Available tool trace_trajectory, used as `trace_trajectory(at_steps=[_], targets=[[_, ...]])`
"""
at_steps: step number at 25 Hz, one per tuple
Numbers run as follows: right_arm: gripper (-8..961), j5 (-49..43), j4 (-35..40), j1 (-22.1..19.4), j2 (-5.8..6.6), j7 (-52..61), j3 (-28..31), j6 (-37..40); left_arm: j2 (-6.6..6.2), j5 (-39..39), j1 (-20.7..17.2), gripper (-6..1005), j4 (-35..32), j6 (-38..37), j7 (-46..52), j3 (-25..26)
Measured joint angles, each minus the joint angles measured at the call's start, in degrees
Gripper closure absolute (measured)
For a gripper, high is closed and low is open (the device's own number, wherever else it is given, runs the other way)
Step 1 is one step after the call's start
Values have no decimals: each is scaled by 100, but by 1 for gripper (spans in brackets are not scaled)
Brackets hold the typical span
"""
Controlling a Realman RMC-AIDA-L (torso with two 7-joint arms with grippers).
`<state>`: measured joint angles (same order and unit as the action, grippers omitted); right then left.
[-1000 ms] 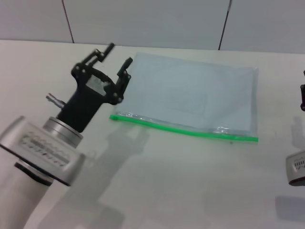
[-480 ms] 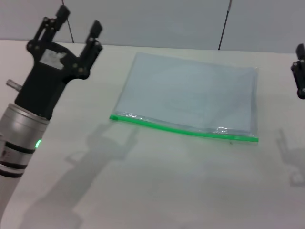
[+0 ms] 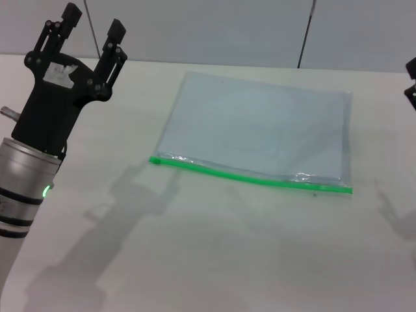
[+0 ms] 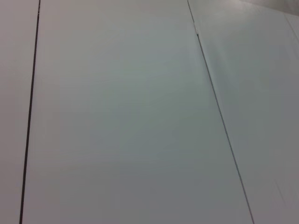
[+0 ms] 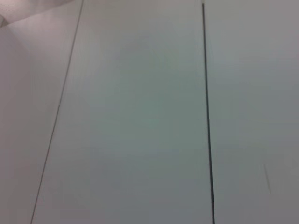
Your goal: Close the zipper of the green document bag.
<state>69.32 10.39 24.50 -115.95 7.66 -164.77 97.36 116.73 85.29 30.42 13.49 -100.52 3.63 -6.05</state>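
- Your left gripper [image 3: 91,29] is raised over the counter [image 3: 214,253], fingers [image 3: 114,40] spread apart and holding nothing.
- The green document bag [image 3: 257,130] lies flat, well off to the right of those fingers — its zipper [image 3: 250,177] runs along the near edge (slider not discernible).
- Your right gripper [image 3: 411,78] barely shows at the edge — its fingers can't be judged.
- Both wrist views show only wall panels [image 4: 140,116].

We see even, fairly bright overhead light in the head view. The left gripper [image 3: 91,27] throws a soft grey shadow on the table [image 3: 214,260]. Both wrist views show flat, featureless pale panels with no glare.
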Motion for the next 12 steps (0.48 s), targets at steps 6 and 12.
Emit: trace_trajectory(at_steps=[6,12], targets=[[126,23,29,46,-23,-270,21,-46,7,-4,28,328,25,25,7,-26],[129,35,37,46,-33,-295,38,-129,8,-4,45,328,39,58,10,-6]])
